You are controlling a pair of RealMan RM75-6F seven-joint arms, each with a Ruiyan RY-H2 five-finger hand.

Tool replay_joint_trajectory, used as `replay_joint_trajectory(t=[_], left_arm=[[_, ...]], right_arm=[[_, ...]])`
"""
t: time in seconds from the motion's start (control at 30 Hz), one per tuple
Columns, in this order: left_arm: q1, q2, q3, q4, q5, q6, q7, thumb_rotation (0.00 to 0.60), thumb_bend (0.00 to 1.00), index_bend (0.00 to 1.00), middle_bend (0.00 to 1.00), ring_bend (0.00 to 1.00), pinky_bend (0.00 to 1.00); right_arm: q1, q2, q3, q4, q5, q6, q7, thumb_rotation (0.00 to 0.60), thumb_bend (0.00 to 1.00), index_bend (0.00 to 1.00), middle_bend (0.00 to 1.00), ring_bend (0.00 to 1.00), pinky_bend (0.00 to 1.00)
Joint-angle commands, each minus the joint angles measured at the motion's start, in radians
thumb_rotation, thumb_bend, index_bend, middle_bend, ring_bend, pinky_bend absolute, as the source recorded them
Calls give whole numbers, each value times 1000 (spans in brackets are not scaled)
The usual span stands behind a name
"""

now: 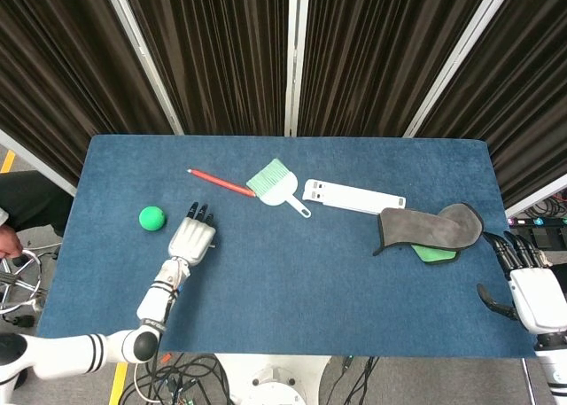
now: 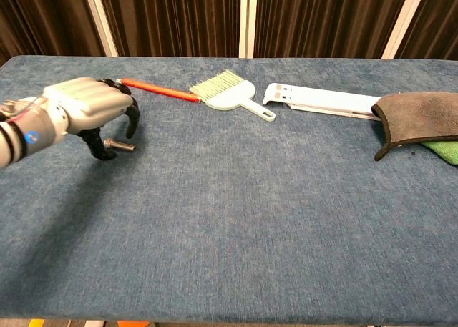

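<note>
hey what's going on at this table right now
The robot's left hand is over a small metal bolt on the blue table, fingers curled down around it but not plainly gripping it. A green ball lies to its left. The right hand hangs open off the table's right edge, near a dark cloth.

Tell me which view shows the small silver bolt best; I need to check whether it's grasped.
The chest view: the small silver bolt lies on the table beneath the left robot hand. The head view hides it under that hand.
</note>
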Motion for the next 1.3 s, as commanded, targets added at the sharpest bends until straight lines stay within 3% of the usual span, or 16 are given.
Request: replay_joint_trajectory(t=[0.03,0.4,0.87,1.3], left_arm=[[-15,-16,0,14,-21,6,-8,600,284,454,183,40,0],[-41,-35,16,29,-67,14,-49,600,336,495,183,40,0],[-48,-49,27,53,-44,28,-141,600,419,552,195,40,0],[41,-20,-41,50,79,-50,-632,600,434,554,200,40,0]], right_arm=[[-2,0,0,3,1,2,4,600,258,48,118,0,0],[-2,-3,-1,13,5,-3,12,600,258,48,118,0,0],[-2,-6,0,20,9,-6,19,600,258,48,118,0,0],[-4,-5,-1,18,10,-5,16,600,258,48,118,0,0]])
